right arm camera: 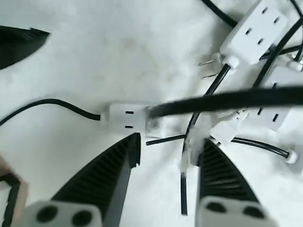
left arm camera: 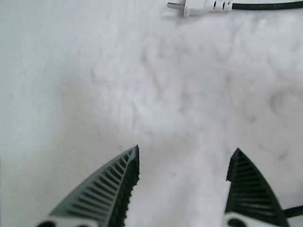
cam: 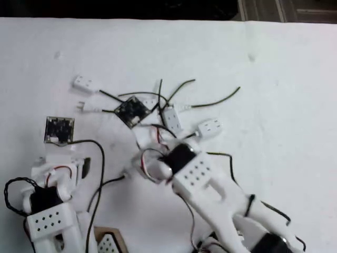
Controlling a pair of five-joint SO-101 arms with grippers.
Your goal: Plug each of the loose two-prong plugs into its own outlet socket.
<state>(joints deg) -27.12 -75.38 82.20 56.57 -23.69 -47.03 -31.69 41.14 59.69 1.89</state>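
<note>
progress: early, nothing looks seated | plug [left arm camera: 199, 6] loose, sockets [cam: 209, 127] tangled mid-desk | left jaws released over bare desk [cam: 274, 63] by near-left corner | right jaws released above one socket [right arm camera: 125, 118] | remaining: seemingly all matings

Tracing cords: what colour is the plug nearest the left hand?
White plug, dark cord; left wrist view shows it best.

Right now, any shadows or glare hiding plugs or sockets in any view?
High view: bright even light, no glare spots; a white outlet socket reads pale on the white table. Left wrist view: soft shadow on the table near the left tool, short of the two-prong plug. Right wrist view: a black cable crosses in front of one end of the nearest socket by the right tool.
</note>
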